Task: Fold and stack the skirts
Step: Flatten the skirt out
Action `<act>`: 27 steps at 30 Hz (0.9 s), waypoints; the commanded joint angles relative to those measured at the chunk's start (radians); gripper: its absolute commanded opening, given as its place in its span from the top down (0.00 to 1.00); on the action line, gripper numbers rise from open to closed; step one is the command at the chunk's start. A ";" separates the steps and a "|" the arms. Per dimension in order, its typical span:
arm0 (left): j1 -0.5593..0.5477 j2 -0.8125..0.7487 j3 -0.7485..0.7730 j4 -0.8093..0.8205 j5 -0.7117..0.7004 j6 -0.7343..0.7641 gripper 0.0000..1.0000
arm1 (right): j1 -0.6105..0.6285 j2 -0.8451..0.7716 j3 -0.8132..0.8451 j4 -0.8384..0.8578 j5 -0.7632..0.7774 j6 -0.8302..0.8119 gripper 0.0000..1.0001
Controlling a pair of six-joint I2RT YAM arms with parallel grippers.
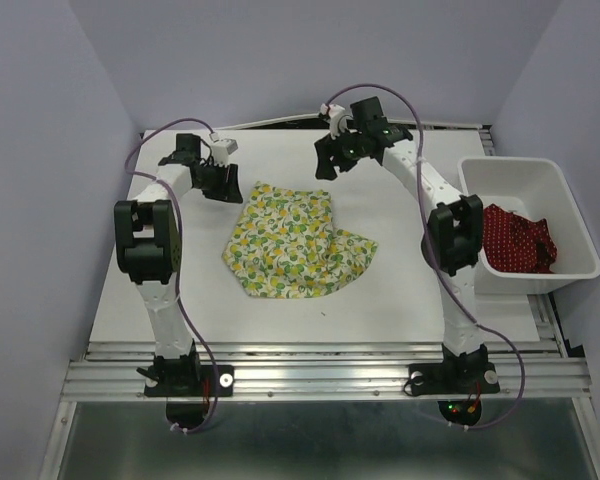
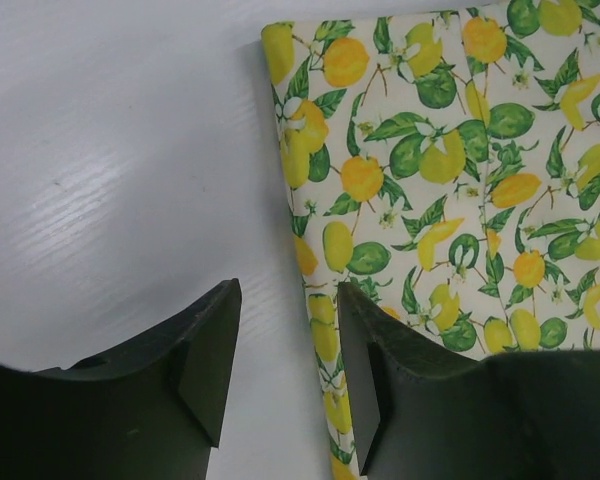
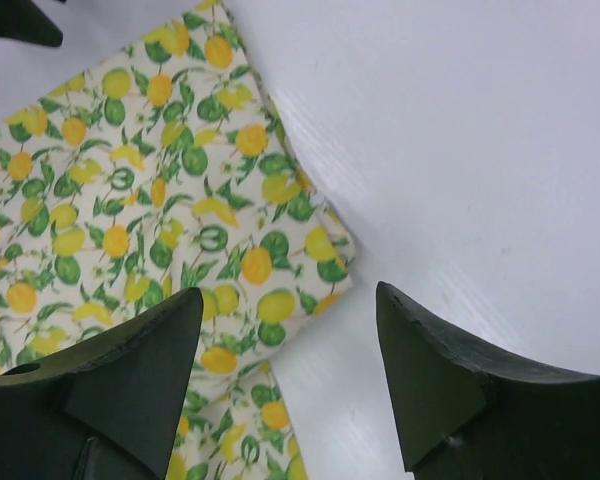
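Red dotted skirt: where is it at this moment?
In the top view, the red dotted skirt lies bunched inside the white bin at the right side of the table, beside the right arm.

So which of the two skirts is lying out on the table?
The lemon-print skirt, white with yellow fruit and green leaves, lies on the table. The red dotted skirt is bunched in the white bin instead.

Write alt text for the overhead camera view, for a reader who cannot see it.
A lemon-print skirt lies spread on a white table, with the left gripper and right gripper poised near its two far corners. A red dotted skirt sits crumpled in a white bin at the table's right edge.
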 commanded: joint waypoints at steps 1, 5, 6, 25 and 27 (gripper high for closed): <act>0.012 -0.004 0.003 0.005 0.048 -0.013 0.46 | 0.030 0.137 0.205 0.009 0.017 -0.024 0.23; -0.031 0.035 0.003 0.028 0.083 -0.019 0.46 | 0.030 0.168 0.206 0.111 0.010 0.020 0.07; -0.037 0.060 0.017 0.031 0.100 -0.024 0.46 | 0.030 0.161 0.175 0.150 0.004 0.029 0.00; -0.097 0.292 0.250 0.131 0.090 -0.180 0.45 | 0.008 0.148 0.011 0.260 -0.067 0.075 0.00; -0.095 0.273 0.246 0.151 0.054 -0.175 0.43 | -0.002 0.144 0.006 0.259 -0.068 0.077 0.00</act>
